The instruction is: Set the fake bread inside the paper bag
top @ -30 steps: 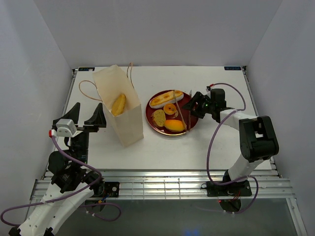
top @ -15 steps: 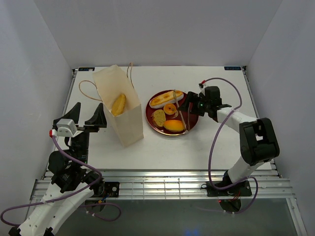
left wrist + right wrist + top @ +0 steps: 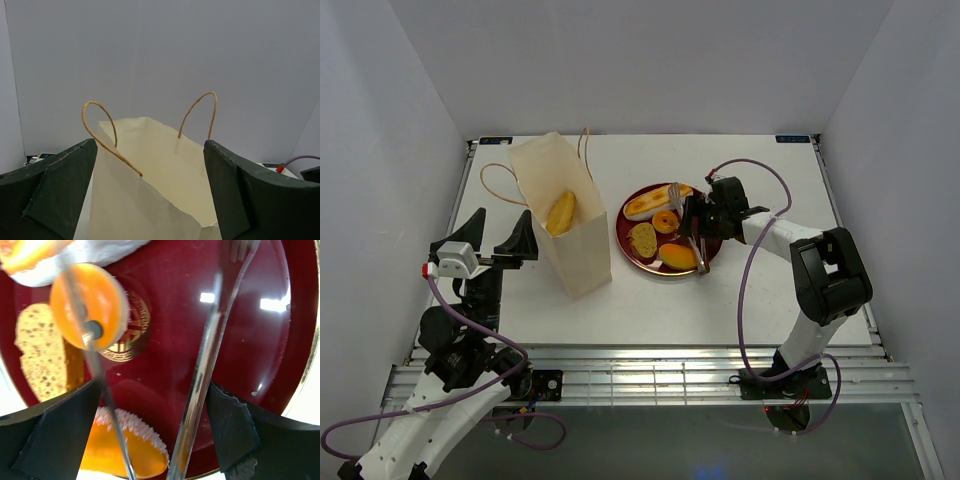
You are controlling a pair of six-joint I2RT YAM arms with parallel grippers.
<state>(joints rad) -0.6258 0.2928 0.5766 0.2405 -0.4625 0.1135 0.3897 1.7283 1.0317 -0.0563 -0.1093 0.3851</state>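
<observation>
The cream paper bag (image 3: 576,250) stands left of centre with a yellow roll (image 3: 561,213) inside it. The dark-red plate (image 3: 625,248) holds a baguette (image 3: 655,202), a ring donut (image 3: 665,221), a slice (image 3: 642,238) and an oval roll (image 3: 677,256). My right gripper (image 3: 693,215) is open low over the plate. In the right wrist view it (image 3: 152,390) straddles metal tongs (image 3: 205,375), with the donut (image 3: 90,305), slice (image 3: 42,355) and sugared roll (image 3: 120,450) beyond. My left gripper (image 3: 495,236) is open and empty, left of the bag (image 3: 150,200).
The metal tongs (image 3: 698,255) lie across the plate's right half. The bag's brown cord handles (image 3: 495,185) stick out to its left and back. White walls enclose the table on three sides.
My right gripper has turned and lowered a little over the plate's right half, above the tongs. The left arm, bag and breads have not moved.
</observation>
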